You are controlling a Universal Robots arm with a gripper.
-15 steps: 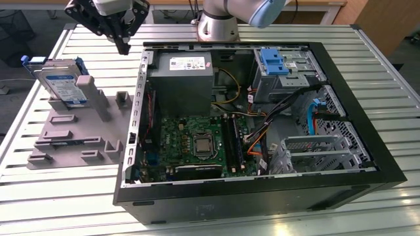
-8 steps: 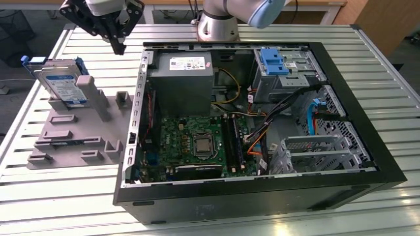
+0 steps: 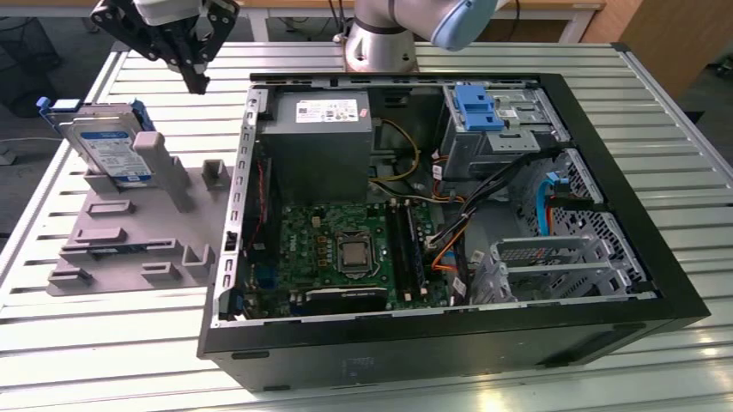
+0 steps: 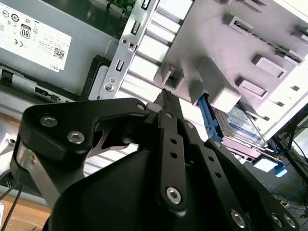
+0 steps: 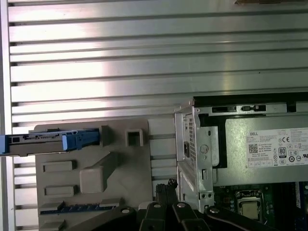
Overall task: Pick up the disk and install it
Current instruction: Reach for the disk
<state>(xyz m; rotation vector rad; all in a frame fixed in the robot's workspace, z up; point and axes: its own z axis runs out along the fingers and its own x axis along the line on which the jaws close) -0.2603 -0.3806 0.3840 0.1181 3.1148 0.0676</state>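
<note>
The pincer hangs in the air over the slatted metal counter, above the gap between the grey holder and the open computer case. Its black fingers are drawn together to a single tip and there is nothing between them; in both wrist views the tip is equally bare.

The disk stands on edge in the grey holder, on the exterior view's left of the case and well apart from the pincer. It leans back a little against an upright post of the holder, its white-and-blue label facing out (the print on it is fine black lines and blocks). Blue plastic rails frame its sides. In the second wrist view the disk peeks out from behind the holder's block, and in the first wrist view it is seen edge-on, slotted into the holder.

Inside the case lies the grey power supply, carrying a white sticker crowded with small black print and symbols. Beside it, toward the exterior view's right, stands a blue latch on the drive cage. The green motherboard fills the floor of the case below the supply.
</note>
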